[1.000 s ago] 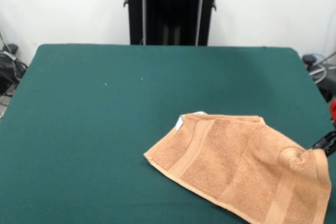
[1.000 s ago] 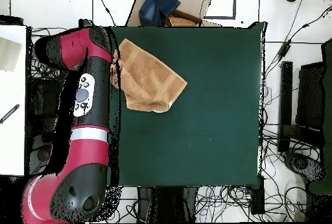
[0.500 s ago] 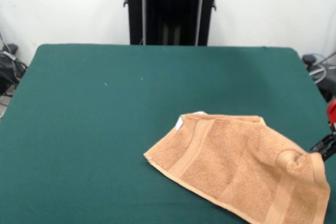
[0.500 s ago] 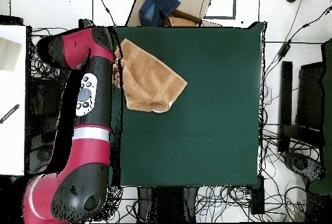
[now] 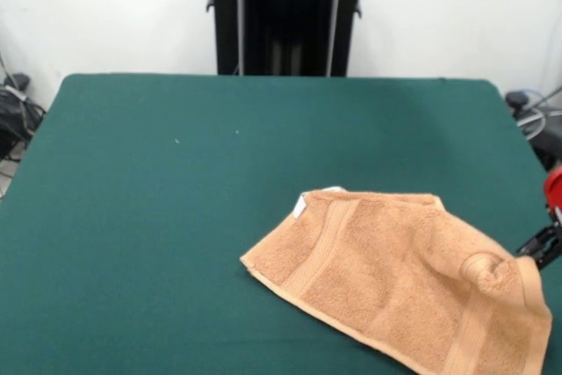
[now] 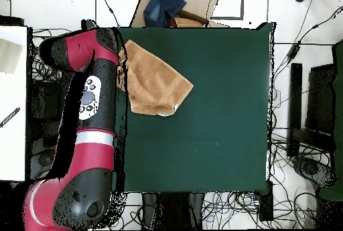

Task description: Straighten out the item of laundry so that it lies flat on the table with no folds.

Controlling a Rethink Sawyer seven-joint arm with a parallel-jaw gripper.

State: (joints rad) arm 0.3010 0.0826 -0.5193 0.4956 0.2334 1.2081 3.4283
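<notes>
The orange-tan towel (image 5: 395, 274) lies on the green table (image 5: 193, 182) at the front right, partly folded. One woven band (image 5: 320, 243) runs along its left side, and the white tag (image 5: 300, 205) is at the far left corner. A bunched lump (image 5: 490, 267) sits near its right corner. Only a black part of my gripper (image 5: 540, 246) shows at the right edge, right beside that lump, and its grip is hidden. In the overhead view the towel (image 6: 155, 82) lies at the table's (image 6: 214, 121) upper left, next to my red arm (image 6: 90, 108), which covers the gripper.
The black pedestal (image 5: 285, 15) stands behind the table's far edge. Cables lie off the left side (image 5: 13, 116) and the right side (image 5: 527, 111). In the overhead view a cardboard box with blue cloth (image 6: 175, 4) sits beyond the top edge, and a white surface (image 6: 12, 101) is at the left.
The towel's right corner has sunk slightly and the lump beside it has settled. The arm has shifted a little at the table's edge.
</notes>
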